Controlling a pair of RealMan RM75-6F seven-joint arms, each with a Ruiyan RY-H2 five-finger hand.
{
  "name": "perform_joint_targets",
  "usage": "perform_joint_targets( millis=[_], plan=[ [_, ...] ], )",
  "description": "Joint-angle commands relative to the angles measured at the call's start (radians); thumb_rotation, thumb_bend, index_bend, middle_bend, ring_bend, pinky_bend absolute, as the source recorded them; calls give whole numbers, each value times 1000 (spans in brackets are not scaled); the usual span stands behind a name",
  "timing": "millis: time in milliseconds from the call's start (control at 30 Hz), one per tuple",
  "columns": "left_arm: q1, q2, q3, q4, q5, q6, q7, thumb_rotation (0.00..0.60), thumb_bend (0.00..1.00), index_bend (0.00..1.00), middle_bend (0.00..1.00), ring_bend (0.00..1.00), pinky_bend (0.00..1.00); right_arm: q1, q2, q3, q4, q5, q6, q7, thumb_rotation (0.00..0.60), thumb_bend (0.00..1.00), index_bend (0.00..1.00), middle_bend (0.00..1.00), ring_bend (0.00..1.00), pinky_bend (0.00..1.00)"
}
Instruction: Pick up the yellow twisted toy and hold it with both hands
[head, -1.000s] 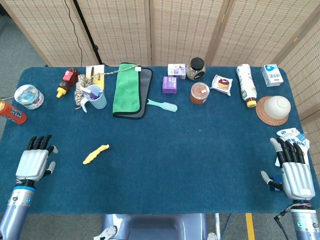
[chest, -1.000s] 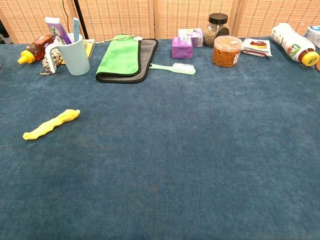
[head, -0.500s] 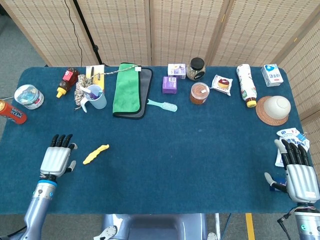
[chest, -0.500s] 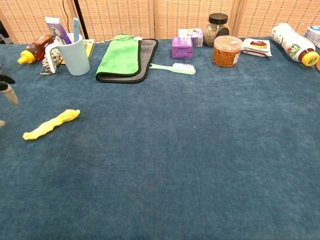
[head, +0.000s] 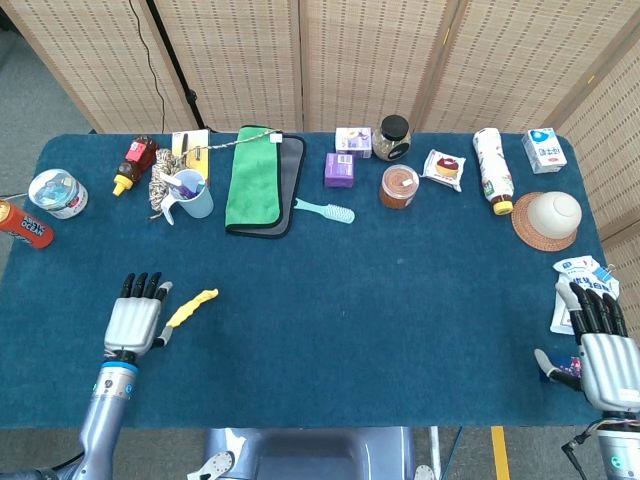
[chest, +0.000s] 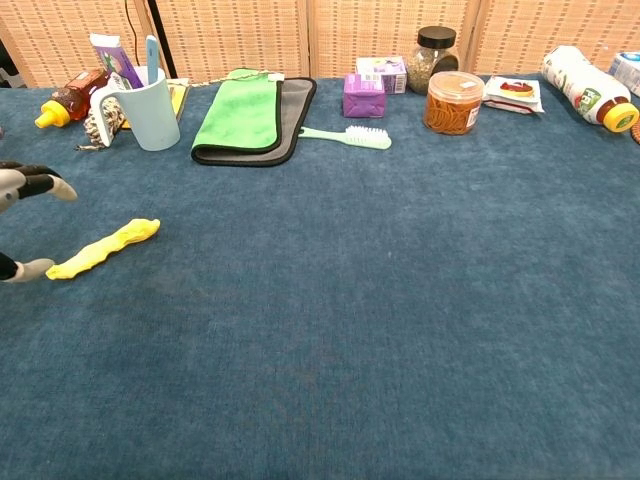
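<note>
The yellow twisted toy (head: 192, 306) (chest: 103, 247) lies flat on the blue tablecloth at the left front. My left hand (head: 135, 316) (chest: 22, 220) hovers right beside the toy's near-left end, fingers spread, holding nothing. Whether a fingertip touches the toy is unclear. My right hand (head: 605, 350) hovers at the far right front edge with fingers extended and nothing in it. The chest view does not show it.
Along the back stand a light blue cup (head: 193, 193), a green towel (head: 256, 177), a mint brush (head: 325, 210), a purple box (head: 339, 169), jars (head: 399, 186), a bottle (head: 490, 168) and an upturned bowl. A white packet (head: 580, 280) lies by my right hand.
My left hand has moved right and forward across the cloth until it is next to the toy. My right hand has slid slightly back toward the table edge. The toy has not moved.
</note>
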Motion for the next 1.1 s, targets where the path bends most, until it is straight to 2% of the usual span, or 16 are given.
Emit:
perform_joint_targets(
  millis=[33,200,300,700,1100],
  plan=[
    [-14,-36,-1,22,-24,8,21,487,293,113,61,23,0,-5,3,-2,1,-1,5,6,600,288,61,63,2,0],
    [-22,-62,2,37,-42,14,40,487,293,21,6,0,0,-11,8,-4,2,-2,11,12,600,288,61,63,2,0],
    [-30,-77,6,47,-57,10,53,488,293,0,0,0,0,-15,9,-5,4,-3,16,17,600,288,61,63,2,0],
    [-49,-114,6,133,-103,4,73,487,293,0,0,0,0,-27,16,-10,4,-3,23,23,600,289,61,63,2,0],
    [-59,-120,-37,190,-118,13,22,487,293,35,0,0,0,-31,15,-10,-3,-4,25,10,600,288,61,63,2,0]
  ],
)
